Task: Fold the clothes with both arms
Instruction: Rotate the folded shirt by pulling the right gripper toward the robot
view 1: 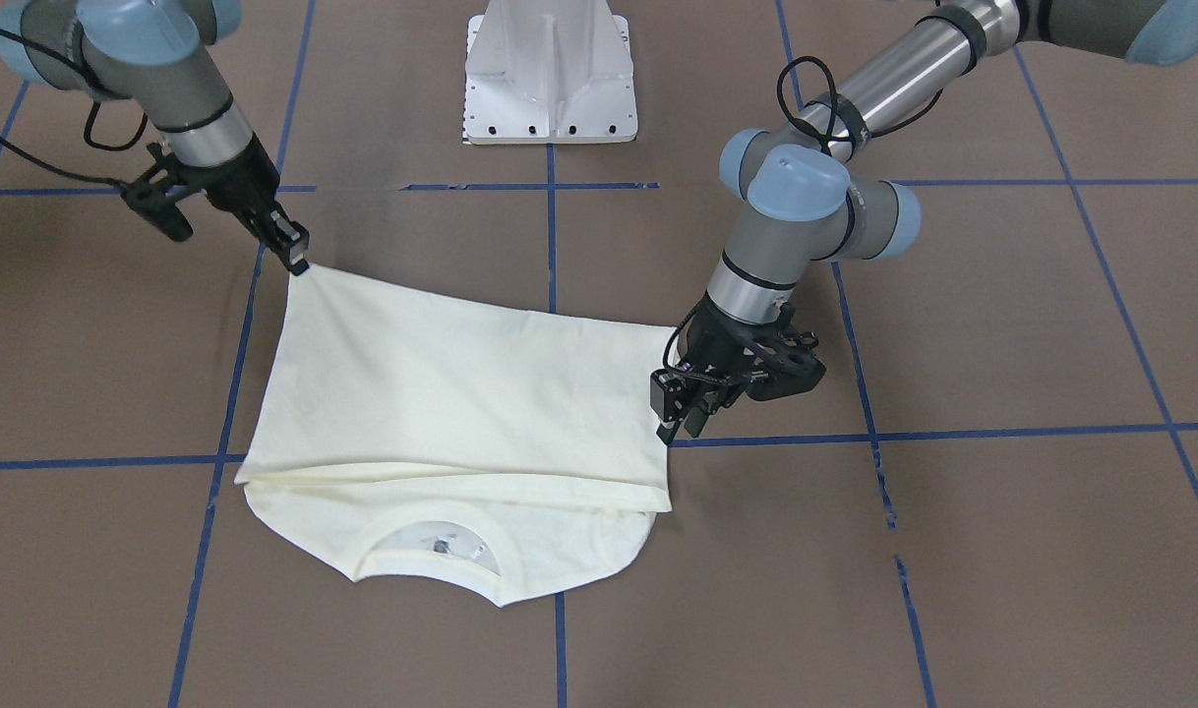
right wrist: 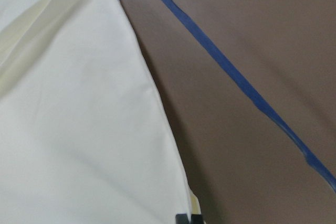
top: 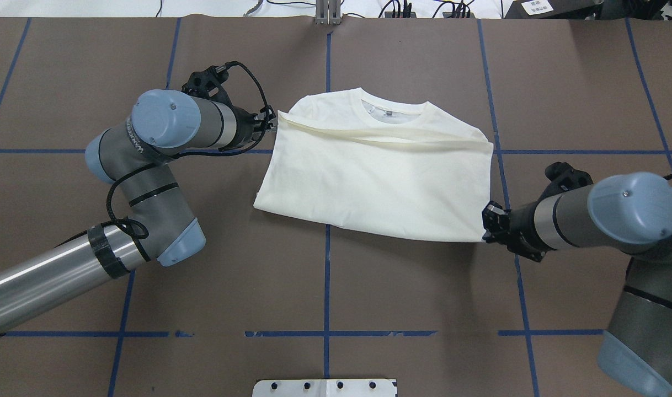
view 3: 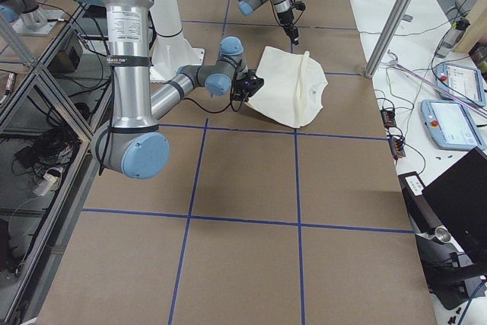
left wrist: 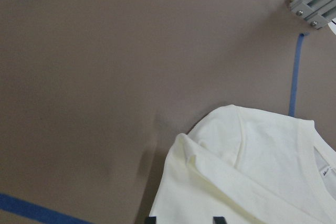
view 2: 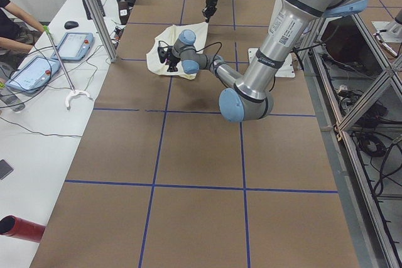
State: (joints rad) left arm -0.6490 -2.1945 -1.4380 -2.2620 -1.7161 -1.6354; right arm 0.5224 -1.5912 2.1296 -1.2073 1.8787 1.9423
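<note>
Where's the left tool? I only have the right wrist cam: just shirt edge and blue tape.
Observer: Overhead shows the left tool at the shirt's far corner on the robot's left, where the folded-over layer ends.
Operator: Closed on it?
Observer: Doesn't look like it. On the left wrist cam its jaws stand apart, with cloth lying between them.
Operator: Collar covered by the fold?
Observer: No. The collar pokes out beyond the folded layer, on the side away from the robot.
</note>
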